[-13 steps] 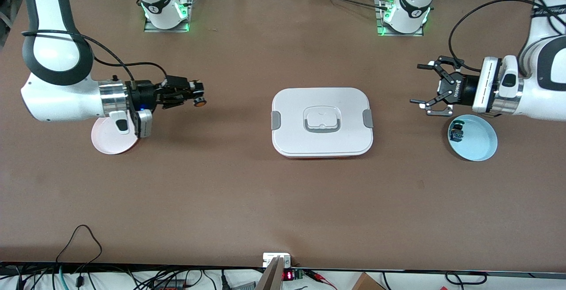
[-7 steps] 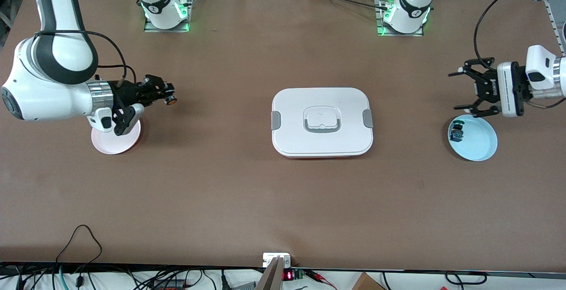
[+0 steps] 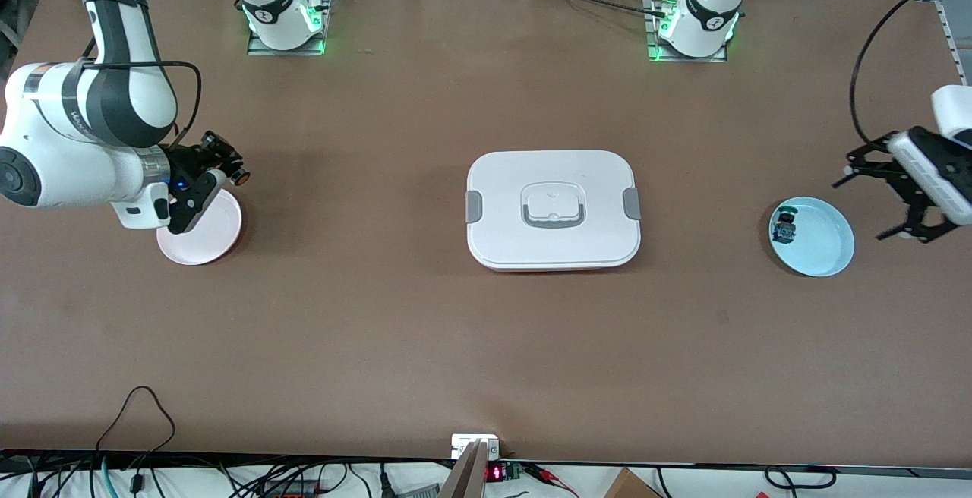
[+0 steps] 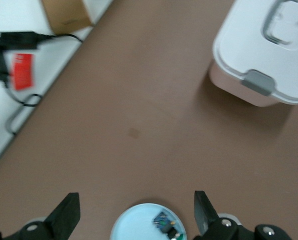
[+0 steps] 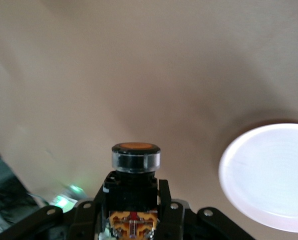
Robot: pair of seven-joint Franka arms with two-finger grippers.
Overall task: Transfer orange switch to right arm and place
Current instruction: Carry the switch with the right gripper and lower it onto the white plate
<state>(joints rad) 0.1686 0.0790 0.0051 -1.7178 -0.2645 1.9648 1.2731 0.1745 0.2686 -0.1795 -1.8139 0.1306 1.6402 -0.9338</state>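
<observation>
The orange switch (image 3: 241,176), black-bodied with a round orange cap, is clamped in my right gripper (image 3: 230,168), which is shut on it. It hangs high up beside a pale pink plate (image 3: 199,240) at the right arm's end of the table. In the right wrist view the orange switch (image 5: 135,159) sticks out past the right gripper (image 5: 135,192), cap forward, with the pink plate (image 5: 271,175) below and to one side. My left gripper (image 3: 869,209) is open and holds nothing, up beside a light blue plate (image 3: 820,244).
A white lidded box (image 3: 553,209) sits mid-table, and the white box (image 4: 269,55) shows in the left wrist view too. The blue plate (image 4: 133,230) holds a small switch (image 4: 167,225) with a green cap and blue body (image 3: 784,228), seen between the open left fingers (image 4: 68,212).
The right arm pulled back toward its end of the table with the orange switch, now high up beside the pink plate. The left arm withdrew toward its own end, open throughout.
</observation>
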